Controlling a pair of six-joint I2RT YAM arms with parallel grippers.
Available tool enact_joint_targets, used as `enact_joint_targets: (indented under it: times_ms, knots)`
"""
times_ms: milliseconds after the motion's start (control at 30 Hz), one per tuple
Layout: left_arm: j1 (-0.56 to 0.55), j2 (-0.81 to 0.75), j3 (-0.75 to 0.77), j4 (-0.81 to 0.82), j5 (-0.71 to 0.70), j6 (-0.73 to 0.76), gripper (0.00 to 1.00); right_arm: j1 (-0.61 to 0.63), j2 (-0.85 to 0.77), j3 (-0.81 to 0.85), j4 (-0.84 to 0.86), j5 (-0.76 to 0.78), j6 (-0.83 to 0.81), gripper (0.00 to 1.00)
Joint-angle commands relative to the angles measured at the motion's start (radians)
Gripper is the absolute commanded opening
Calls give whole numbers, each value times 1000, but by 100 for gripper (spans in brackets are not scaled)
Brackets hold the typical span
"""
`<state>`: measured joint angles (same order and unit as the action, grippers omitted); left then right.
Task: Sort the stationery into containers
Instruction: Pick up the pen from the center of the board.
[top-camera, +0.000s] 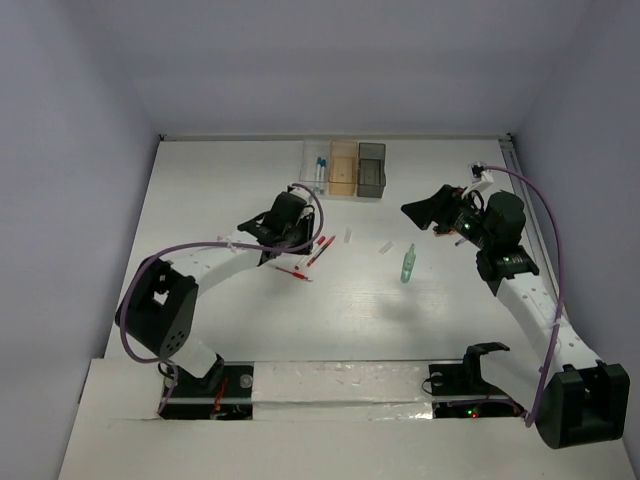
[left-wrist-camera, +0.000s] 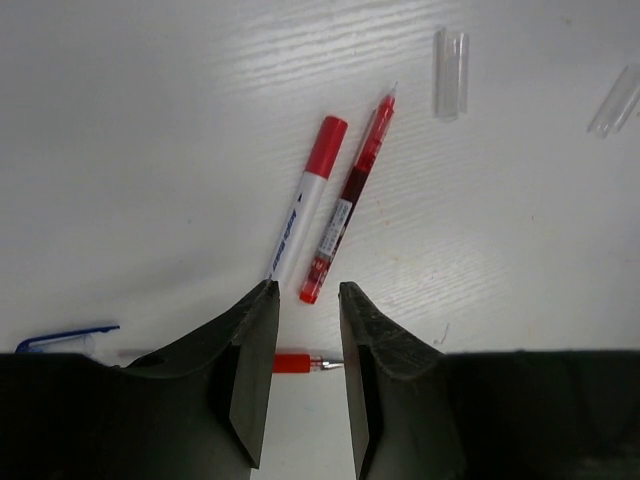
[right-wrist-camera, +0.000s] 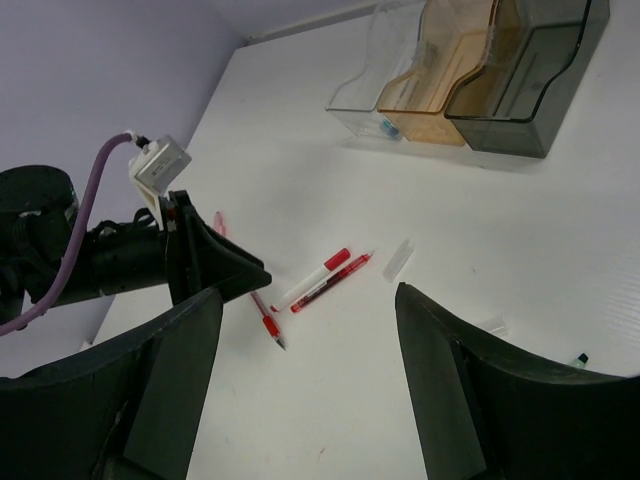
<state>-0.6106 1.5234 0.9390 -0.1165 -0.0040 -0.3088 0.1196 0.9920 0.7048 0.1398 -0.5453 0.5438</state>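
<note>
Three bins stand in a row at the back: clear (top-camera: 314, 168), orange (top-camera: 343, 167), dark grey (top-camera: 371, 166). The clear bin holds teal-capped pens (top-camera: 321, 163). A red-capped white marker (left-wrist-camera: 305, 205) and a red pen (left-wrist-camera: 352, 200) lie side by side just ahead of my left gripper (left-wrist-camera: 307, 290). It is open with a narrow gap and holds nothing. Another red pen (left-wrist-camera: 296, 362) lies on the table under its jaws. A pale green tube (top-camera: 408, 263) lies right of centre. My right gripper (right-wrist-camera: 308, 292) is wide open and empty, raised above the table.
Two clear pen caps (left-wrist-camera: 450, 60) (left-wrist-camera: 617, 98) lie beyond the pens. A blue pen clip (left-wrist-camera: 65, 337) shows at the left finger's edge. Purple cables (top-camera: 175, 250) run along both arms. The bins also show in the right wrist view (right-wrist-camera: 455, 80).
</note>
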Motion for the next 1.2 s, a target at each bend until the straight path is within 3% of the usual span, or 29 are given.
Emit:
enact_joint_targets:
  times_ms: [0,767,1167]
  knots:
    - [2,41,61,48,-42,11,27,9,-6,2,50,-24,1,75]
    - [-8,238,109,64,-79,43,25,9,0,1,57,-25,1,75]
    - [-8,317,158,48,-186,43,10,9,2,-1,63,-28,2,75]
